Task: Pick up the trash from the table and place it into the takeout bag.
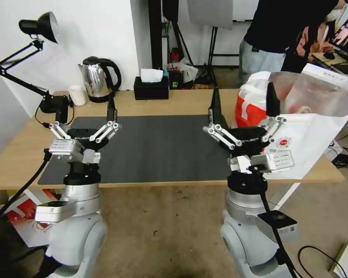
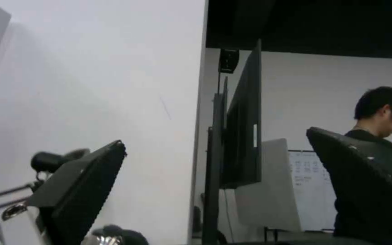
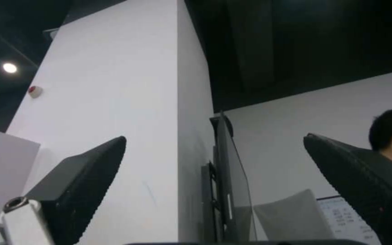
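Observation:
The takeout bag (image 1: 309, 131) stands open at the right end of the table (image 1: 181, 102), white and red with a foil lining. The trash is out of view. My left gripper (image 1: 87, 110) is raised over the left part of the black mat (image 1: 154, 146), fingers pointing up, open and holding nothing. My right gripper (image 1: 243, 100) is raised over the mat's right edge, just beside the bag, also open with nothing in it. The left wrist view has the left gripper (image 2: 214, 136) spread wide against the wall. The right gripper (image 3: 214, 137) is equally wide in the right wrist view.
Along the table's far edge stand a black desk lamp (image 1: 46, 104), a steel kettle (image 1: 98, 79), a small white mug (image 1: 78, 95) and a black tissue box (image 1: 151, 88). A person (image 1: 278, 34) stands behind the bag. Cables lie on the floor at the right.

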You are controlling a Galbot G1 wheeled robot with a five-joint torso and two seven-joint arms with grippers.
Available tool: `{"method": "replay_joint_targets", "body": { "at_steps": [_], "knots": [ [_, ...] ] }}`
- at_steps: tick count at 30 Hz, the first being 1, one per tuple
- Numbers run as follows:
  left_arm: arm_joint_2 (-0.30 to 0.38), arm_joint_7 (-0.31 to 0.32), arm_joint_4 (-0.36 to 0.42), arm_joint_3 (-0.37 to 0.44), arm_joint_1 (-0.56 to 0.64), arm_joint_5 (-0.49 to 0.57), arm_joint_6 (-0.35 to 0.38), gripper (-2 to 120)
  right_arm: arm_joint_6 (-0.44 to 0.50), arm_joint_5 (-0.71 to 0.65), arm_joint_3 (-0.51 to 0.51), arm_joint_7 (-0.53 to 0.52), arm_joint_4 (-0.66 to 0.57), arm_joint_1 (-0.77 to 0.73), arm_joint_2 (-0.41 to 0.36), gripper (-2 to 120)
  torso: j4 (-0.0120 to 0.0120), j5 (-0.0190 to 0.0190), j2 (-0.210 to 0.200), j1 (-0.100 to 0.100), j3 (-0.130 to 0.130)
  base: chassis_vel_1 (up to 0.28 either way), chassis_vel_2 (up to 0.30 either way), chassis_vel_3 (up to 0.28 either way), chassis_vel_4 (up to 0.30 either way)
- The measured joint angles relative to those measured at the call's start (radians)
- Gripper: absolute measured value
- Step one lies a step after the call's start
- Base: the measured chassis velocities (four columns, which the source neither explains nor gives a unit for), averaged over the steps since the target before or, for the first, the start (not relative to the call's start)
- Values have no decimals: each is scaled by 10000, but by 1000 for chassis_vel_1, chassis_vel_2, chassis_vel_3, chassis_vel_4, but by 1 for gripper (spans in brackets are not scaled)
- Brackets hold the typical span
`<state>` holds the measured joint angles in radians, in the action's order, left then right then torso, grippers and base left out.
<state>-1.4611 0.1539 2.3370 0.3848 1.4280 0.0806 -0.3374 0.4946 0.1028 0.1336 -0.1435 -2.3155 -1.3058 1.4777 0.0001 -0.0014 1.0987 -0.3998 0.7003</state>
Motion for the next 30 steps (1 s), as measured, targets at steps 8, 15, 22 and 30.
{"method": "replay_joint_targets", "body": {
  "at_steps": [8,15,22,30],
  "knots": [
    [-938,-232,-385,-839,203,-836,-388,100,-22,46,-14,72,13,-92,-101,100,-1,1,0,1,0,0,0,0,0],
    [-1363,-336,-530,-1155,351,-1272,-682,100,-71,84,-27,205,29,-148,-90,100,-1,1,0,0,0,0,0,0,0],
    [-1367,-476,-525,-1027,613,-1380,-1098,100,-104,92,-54,250,54,-187,-5,100,-1,-1,0,0,0,0,0,0,0],
    [-1340,-637,-425,-682,588,-1205,-1217,100,-199,169,-39,266,67,-285,19,100,-1,-1,0,0,0,0,0,0,0]
  ]
}}
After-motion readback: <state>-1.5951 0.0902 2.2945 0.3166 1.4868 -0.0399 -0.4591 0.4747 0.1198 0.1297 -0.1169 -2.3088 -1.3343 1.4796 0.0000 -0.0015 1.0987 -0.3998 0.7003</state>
